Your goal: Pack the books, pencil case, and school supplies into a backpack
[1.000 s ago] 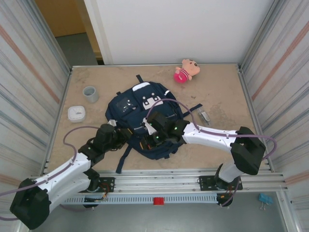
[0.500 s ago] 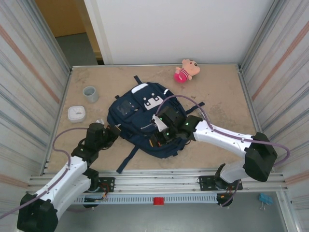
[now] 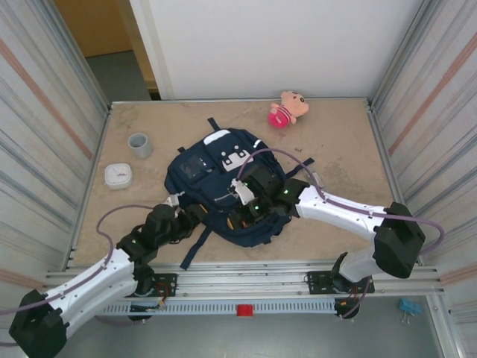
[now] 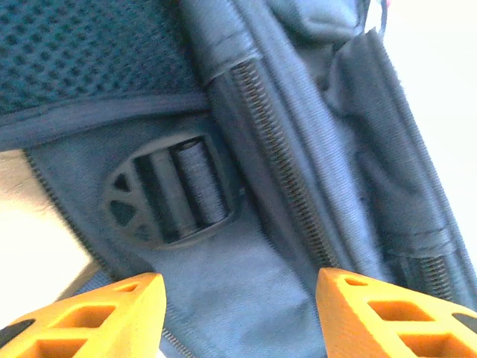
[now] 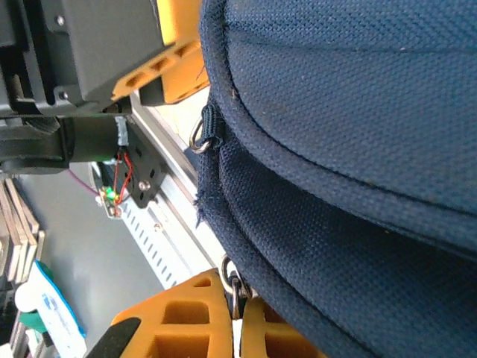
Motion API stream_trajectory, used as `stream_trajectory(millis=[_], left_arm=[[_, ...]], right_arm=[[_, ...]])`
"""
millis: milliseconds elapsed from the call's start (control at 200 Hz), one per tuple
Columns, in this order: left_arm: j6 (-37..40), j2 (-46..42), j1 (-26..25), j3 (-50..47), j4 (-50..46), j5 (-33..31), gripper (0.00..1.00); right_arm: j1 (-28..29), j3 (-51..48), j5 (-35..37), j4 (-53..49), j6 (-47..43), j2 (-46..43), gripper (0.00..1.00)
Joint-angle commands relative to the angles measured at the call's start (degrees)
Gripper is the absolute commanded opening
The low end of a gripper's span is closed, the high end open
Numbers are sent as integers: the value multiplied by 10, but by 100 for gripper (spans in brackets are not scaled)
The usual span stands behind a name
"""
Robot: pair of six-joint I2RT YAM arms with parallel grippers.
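The backpack (image 3: 216,160) lies mid-surface (image 3: 343,142), its long axis pointing away from the arms. At its near edge the right tool (image 5: 235,298) pinches a zipper pull (image 5: 232,274). The left tool (image 4: 238,313), jaws apart and empty, faces the strap buckle (image 4: 170,190). The cup (image 3: 139,145) and plush toy (image 3: 287,109) sit well clear.

**Our two arms in white, black and orange**

We find the left arm (image 3: 97,272) and right arm (image 3: 339,212) built alike, with white shells on the long links and black housings at the joints. A pale purple cable (image 3: 119,209) loops beside each. Small green lights (image 3: 257,200) glow at the right wrist. The left claw (image 4: 235,298) and right claw (image 5: 237,309) carry orange fingers (image 4: 112,313) moulded with rectangular hollows. Thin red wires (image 5: 123,168) run along a black bracket.
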Motion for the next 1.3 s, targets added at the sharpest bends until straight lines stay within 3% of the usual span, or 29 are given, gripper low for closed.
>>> stream_trajectory(millis=[0,346,626,757,1152,1248,1298], left_arm=[[-10,13,-4,21,68,-22,57],[-17,45,-22,22,131,-22,56],[-29,-94,-23,16,-12,-61,57],[-38,-125,-23,11,-20,-69,57],[-52,20,-23,12,123,-31,52],[-51,51,-23,19,140,-33,45],[-53,65,-23,17,146,-35,35]], right_arm=[[13,23,-31,33,1,3,0],[15,23,-34,47,8,9,0],[7,20,-30,58,14,8,0],[9,20,-37,68,19,13,0],[25,33,-44,75,23,22,0],[25,34,-45,76,23,20,0],[25,34,-48,75,22,18,0]])
